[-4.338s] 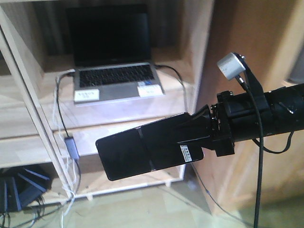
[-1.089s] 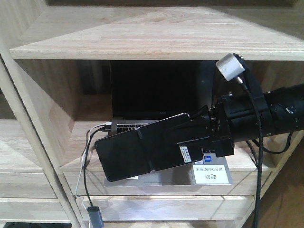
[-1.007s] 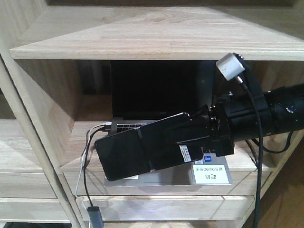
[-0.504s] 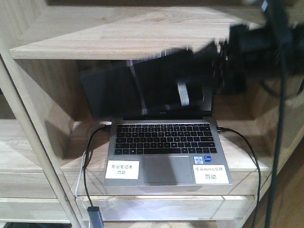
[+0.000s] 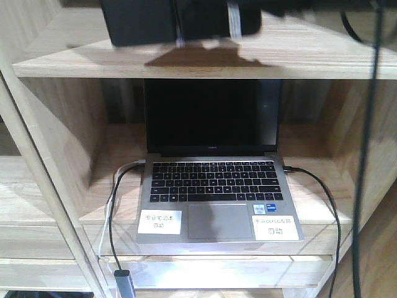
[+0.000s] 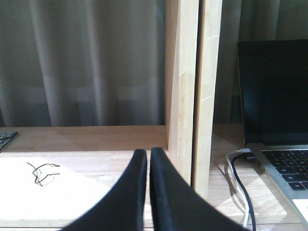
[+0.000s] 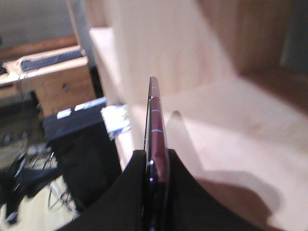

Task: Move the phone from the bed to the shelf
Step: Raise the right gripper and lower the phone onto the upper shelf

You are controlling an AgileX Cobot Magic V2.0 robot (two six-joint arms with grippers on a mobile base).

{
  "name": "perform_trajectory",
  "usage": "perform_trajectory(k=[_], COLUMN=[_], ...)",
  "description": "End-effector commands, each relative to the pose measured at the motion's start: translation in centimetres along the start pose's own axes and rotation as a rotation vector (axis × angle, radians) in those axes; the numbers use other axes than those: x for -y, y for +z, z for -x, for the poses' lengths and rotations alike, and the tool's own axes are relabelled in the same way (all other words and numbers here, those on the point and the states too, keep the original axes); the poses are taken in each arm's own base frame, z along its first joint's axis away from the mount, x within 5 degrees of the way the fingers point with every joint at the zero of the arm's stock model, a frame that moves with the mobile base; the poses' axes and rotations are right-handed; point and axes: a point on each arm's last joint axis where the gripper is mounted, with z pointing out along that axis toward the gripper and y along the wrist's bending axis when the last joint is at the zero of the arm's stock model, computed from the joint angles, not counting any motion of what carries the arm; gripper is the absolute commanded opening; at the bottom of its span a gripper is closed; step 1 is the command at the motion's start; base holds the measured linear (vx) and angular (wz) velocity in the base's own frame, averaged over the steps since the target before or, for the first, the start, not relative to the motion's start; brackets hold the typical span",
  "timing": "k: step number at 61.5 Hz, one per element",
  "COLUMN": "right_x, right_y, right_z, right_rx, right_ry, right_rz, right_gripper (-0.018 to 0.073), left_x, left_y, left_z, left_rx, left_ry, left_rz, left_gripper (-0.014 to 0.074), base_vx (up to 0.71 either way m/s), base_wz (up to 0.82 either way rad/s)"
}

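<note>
My right hand (image 7: 155, 166) is clamped on the phone (image 5: 180, 22), held edge-up just above the shelf (image 5: 205, 59), long axis running along the plank. My left hand (image 6: 148, 159) idles closed, empty, lower down.

Open laptop (image 5: 214, 180) w/ 2 cables (image 5: 115, 211) plugged.

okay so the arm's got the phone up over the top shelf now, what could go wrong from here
The phone is pinched edge-on in the right gripper, apparently above the shelf rather than on it; released from there, it could drop, bounce or slide off the front edge. Lowered carelessly, its corner could strike the plank. If it falls, the open laptop sits directly below.
</note>
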Motion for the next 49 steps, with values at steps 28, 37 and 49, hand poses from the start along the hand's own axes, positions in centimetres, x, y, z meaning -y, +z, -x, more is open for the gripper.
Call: perform_trajectory(k=[28,37,49], right_x=[2.9,4.1,5.4], right_y=[7.5,9.5,11.4], right_z=[3.3,2.0,0.5], right_rx=[0.229,0.219,0.197], right_ry=[0.037,0.070,0.080], right_rz=[-0.097,-0.127,-0.153], right_gripper=[-0.0002,-0.0002,-0.0002], left_x=[-0.1,-0.1,-0.1], left_y=[-0.2,-0.2,-0.2], left_z=[1.5,1.5,1.5], left_rx=[0.103,0.103,0.103], left_ry=[-0.018,-0.018,-0.018], left_rz=[0.006,0.006,0.006], left_gripper=[0.0001,0.0001,0.0001], base_vx=[0.00,0.00,0.00], base_wz=[0.00,0.00,0.00])
